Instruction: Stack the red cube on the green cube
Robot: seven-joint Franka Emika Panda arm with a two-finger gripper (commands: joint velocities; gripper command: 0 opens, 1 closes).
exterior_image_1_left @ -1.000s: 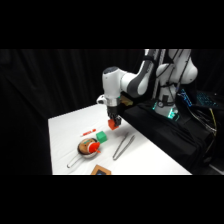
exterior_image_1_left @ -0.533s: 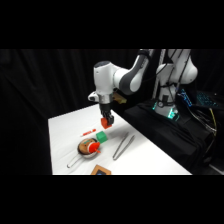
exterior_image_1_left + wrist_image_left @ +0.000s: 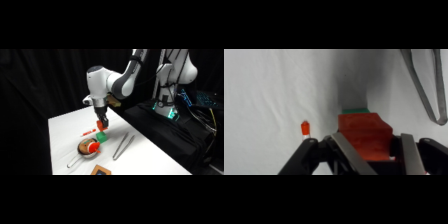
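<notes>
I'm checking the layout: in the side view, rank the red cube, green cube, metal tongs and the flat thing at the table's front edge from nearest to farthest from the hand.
1. red cube, held in the hand
2. green cube, just below
3. metal tongs, to the picture's right
4. flat thing, front edge

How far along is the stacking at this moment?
Done: the red cube is picked up, clamped between the fingers of the gripper. In hand: it hangs just above the green cube, whose edge peeks out behind it in the wrist view. Left: lowering it onto the green cube and letting go.
</notes>
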